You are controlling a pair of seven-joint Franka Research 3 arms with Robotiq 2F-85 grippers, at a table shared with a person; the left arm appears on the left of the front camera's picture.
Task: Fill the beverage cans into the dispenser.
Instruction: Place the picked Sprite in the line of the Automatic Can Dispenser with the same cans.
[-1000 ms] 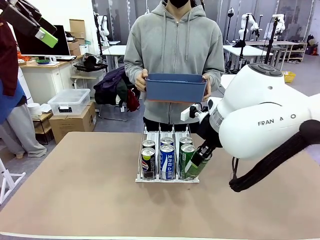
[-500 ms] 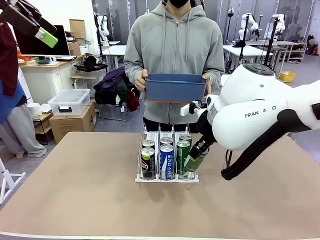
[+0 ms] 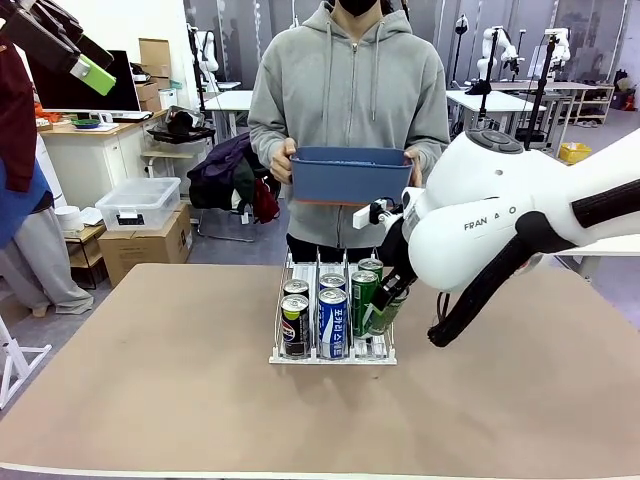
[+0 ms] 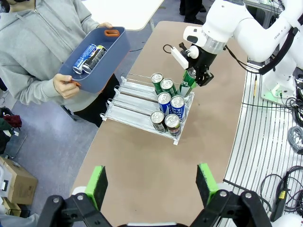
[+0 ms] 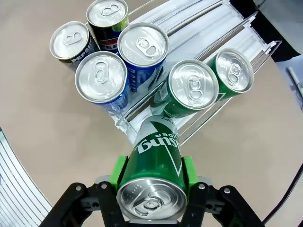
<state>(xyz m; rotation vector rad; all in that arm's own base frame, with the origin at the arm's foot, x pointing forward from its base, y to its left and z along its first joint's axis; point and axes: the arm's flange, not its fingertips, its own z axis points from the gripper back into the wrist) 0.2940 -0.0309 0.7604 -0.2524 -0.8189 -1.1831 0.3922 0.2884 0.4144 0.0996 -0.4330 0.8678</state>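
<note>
My right gripper (image 3: 388,300) (image 5: 151,176) is shut on a green beverage can (image 5: 155,158) (image 3: 384,308) (image 4: 188,84). The can tilts, its far end at the front of the dispenser's (image 3: 330,357) (image 4: 127,100) (image 5: 199,26) right lane. That lane holds two green cans (image 5: 191,90), the middle lane two blue-and-white cans (image 5: 102,78) and the left lane two black Pepsi cans (image 5: 71,41). Raised high at the left, my left gripper (image 3: 85,62) (image 4: 151,184) stands open with nothing between its fingers.
A person across the table holds a blue bin (image 3: 352,176) (image 4: 110,47) with two more cans (image 4: 90,54) above the dispenser's far end. My bulky right arm (image 3: 500,220) covers the table's right side. Bare tabletop (image 3: 200,400) lies in front of the dispenser.
My right arm has swung back and left, carrying the tilted green can farther into the right lane's front. The front green can there has slid back. The left gripper has stayed put.
</note>
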